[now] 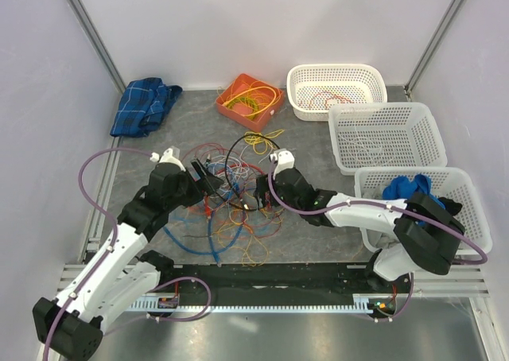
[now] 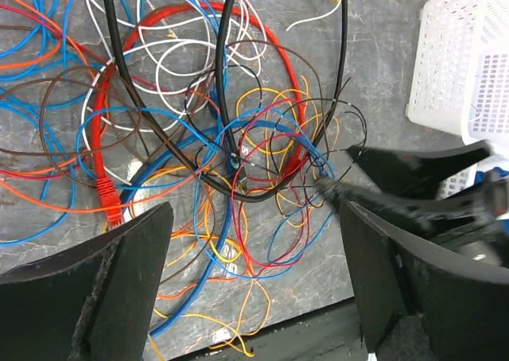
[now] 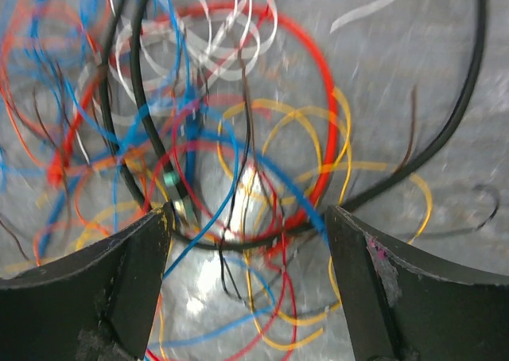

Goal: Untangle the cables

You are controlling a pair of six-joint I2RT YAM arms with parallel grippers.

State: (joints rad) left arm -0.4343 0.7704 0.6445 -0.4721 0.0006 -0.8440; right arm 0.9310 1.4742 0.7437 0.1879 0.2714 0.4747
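Top external view: both arms reach in over the middle of the grey table (image 1: 191,118), where the cables (image 1: 227,210) lie in one loose, knotted heap of red, blue, orange, yellow, white and black. The left gripper (image 1: 208,184) hangs over the heap's left side and the right gripper (image 1: 264,192) over its right, the two close together and facing each other. Left wrist view: the jaws are spread wide, with one black finger at each lower corner and nothing pinched between them. Below them a thick red cable (image 2: 97,138) curls in a big loop that ends in a red plug (image 2: 110,202), two black cables (image 2: 227,75) cross over it, and a heavier blue cable (image 2: 191,280) runs out toward the near edge. The right gripper's dark fingertips poke in from the right, at the edge of the thin loops. Right wrist view, rather blurred: its fingers (image 3: 413,289) are also released and wide apart, above the same red loop and a tangle of yellow and blue strands. At the far side, an orange tray (image 1: 235,114) holds yellow cables (image 1: 253,98), three white baskets (image 1: 374,158) line the right, the nearest holding a blue cloth (image 1: 407,188), and a checked blue cloth (image 1: 143,105) lies far left.
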